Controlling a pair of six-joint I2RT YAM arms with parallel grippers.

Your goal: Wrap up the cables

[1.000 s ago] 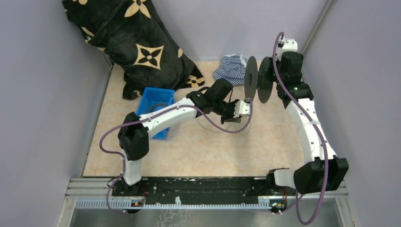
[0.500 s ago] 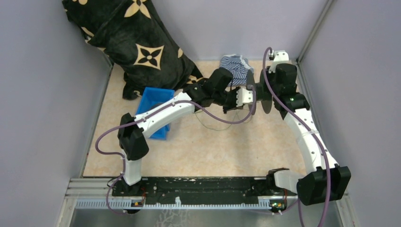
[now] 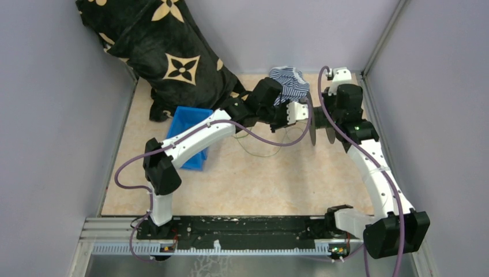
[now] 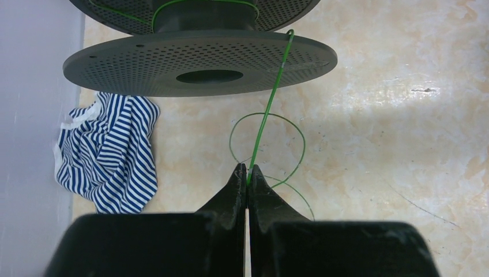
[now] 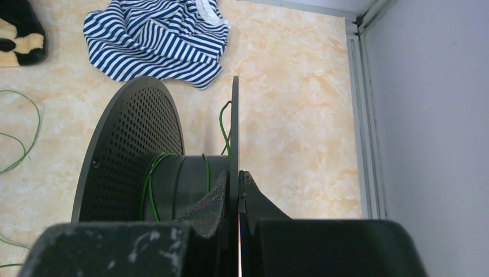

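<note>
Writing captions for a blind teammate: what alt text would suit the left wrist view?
The shut left gripper pinches a thin green cable that runs straight up over the rim of a black perforated spool. Slack cable loops on the beige table, and a blue-and-white striped cloth lies at the picture's left.

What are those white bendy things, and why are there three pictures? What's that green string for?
Those are two robot arms with pinching fingers. One picture looks down from above; the other two come from small cameras on each wrist. The left gripper is pinched shut on a thin green cable. The right gripper clamps the edge of a black spool, with some cable already wound around it. On the table lie a striped cloth, a blue bin and a black flowery blanket.
</note>
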